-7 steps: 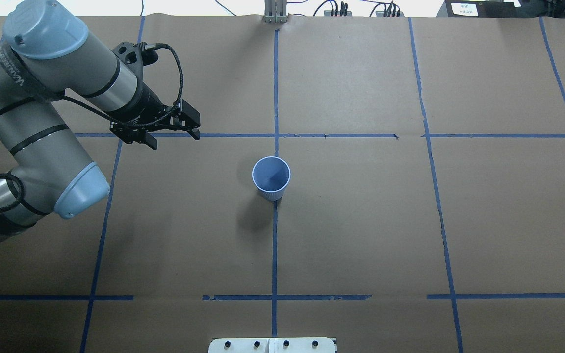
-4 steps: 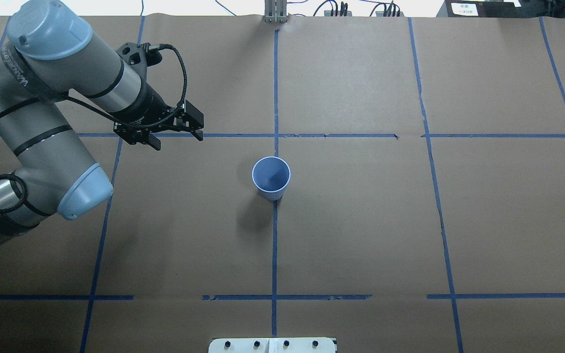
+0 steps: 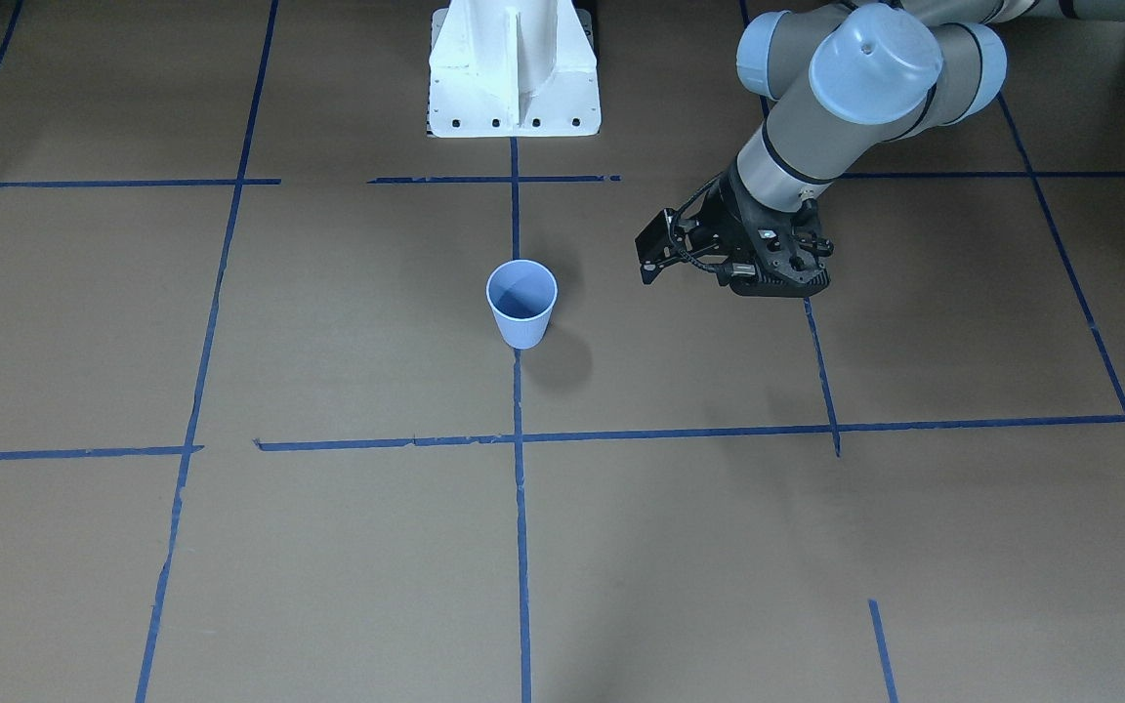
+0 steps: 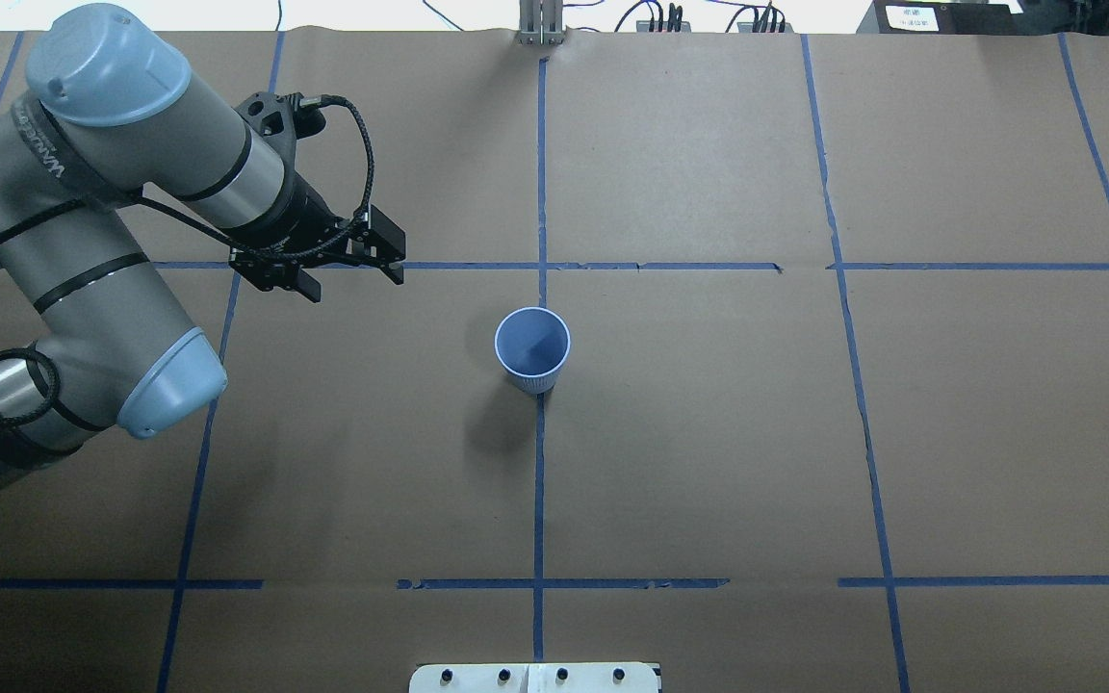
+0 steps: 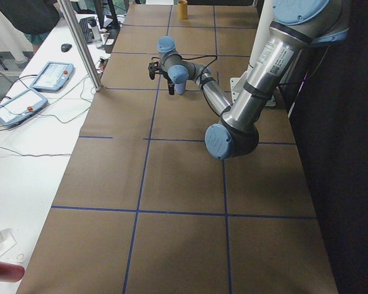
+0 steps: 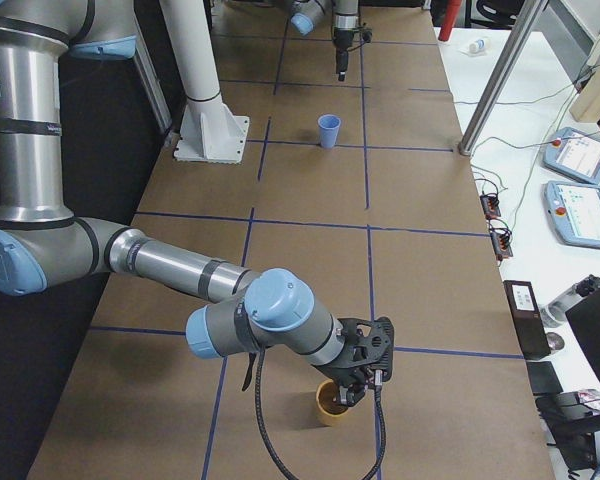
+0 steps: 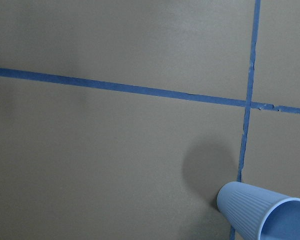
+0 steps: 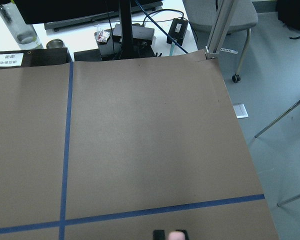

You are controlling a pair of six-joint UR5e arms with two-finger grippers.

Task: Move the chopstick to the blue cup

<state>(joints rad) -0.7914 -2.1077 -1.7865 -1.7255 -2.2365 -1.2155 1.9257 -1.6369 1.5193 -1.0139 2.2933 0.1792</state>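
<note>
The blue cup (image 4: 532, 348) stands upright and empty near the table's middle, on a blue tape line; it also shows in the front view (image 3: 521, 303) and at the lower right of the left wrist view (image 7: 260, 212). My left gripper (image 4: 352, 274) hovers open and empty, to the left of the cup and slightly beyond it. My right gripper (image 6: 355, 385) is at the table's far right end, over a yellow cup (image 6: 330, 402). In the right wrist view a tiny pale pink chopstick (image 8: 177, 235) end sits between the right gripper's (image 8: 171, 235) black fingertips.
The white robot base (image 3: 514, 68) stands at the table's robot side. Blue tape lines grid the brown paper. Off the far edge are a metal post (image 6: 490, 80), two teach pendants (image 6: 580, 200), cables and a chair.
My left arm has drifted a little to the right, toward the blue cup, its gripper still open. The cup has not moved.
</note>
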